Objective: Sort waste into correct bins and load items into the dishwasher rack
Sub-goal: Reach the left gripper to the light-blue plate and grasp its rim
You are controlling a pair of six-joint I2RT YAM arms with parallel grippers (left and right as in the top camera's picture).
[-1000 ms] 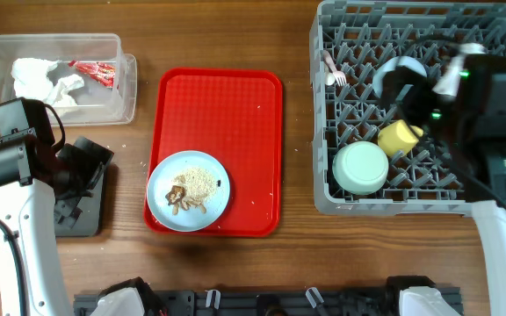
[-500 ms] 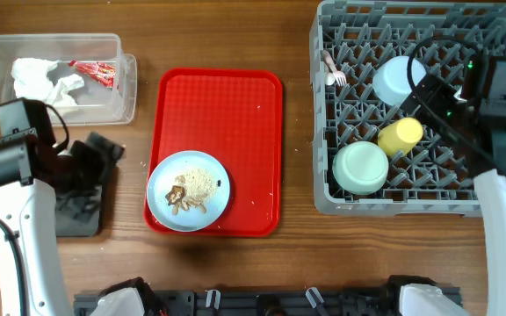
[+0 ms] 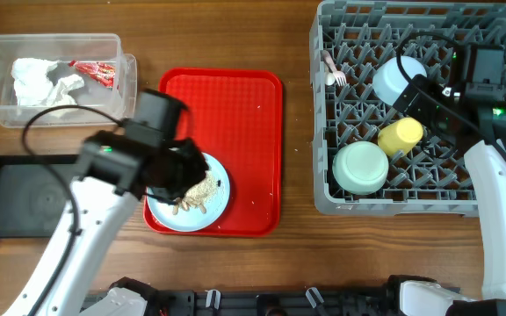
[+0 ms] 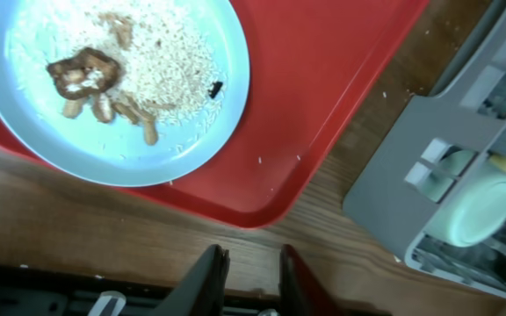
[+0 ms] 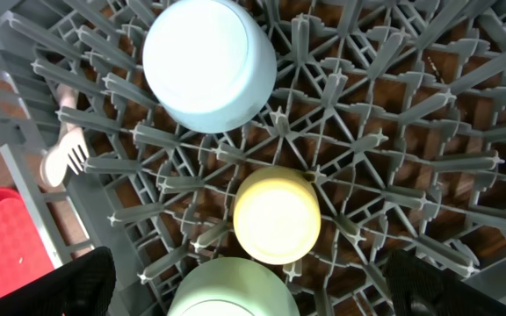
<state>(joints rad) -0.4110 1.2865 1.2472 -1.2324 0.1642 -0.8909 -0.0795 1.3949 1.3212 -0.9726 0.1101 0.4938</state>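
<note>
Red plastic is catching the eye first: the red tray (image 3: pixel 235 114) is lying mid-table (image 3: pixel 297 254), and the plate (image 3: pixel 218 206) is sitting in its seven o'clock corner, carrying the scraps (image 4: pixel 82 75). The left gripper (image 4: pixel 251 279) is hanging over the plate. Its jaws are standing a narrow gap apart and gripping nothing, with bare wood showing between them in the left wrist view.

At ten o'clock on the table the tub (image 3: pixel 126 88) is holding the napkins (image 3: pixel 40 79), and the wrapper (image 3: pixel 93 72) is lying at their three o'clock. The black tray (image 3: pixel 16 197) is lying at eight o'clock, apart from the red tray.

At two o'clock the rack (image 3: pixel 402 204) is taking up the whole corner. Inside it, the blue bowl (image 5: pixel 209 66) is sitting toward twelve o'clock and the cup (image 5: pixel 277 215) near the middle. The green bowl (image 3: pixel 361 168) is sitting at seven o'clock, just beside the cup. The fork (image 5: pixel 64 158) is lying among the pegs at ten o'clock, by the rack's wall. The right gripper (image 5: pixel 249 263) is hovering above the rack, looking down on the cup. Its jaws are spread wide and holding nothing.
</note>
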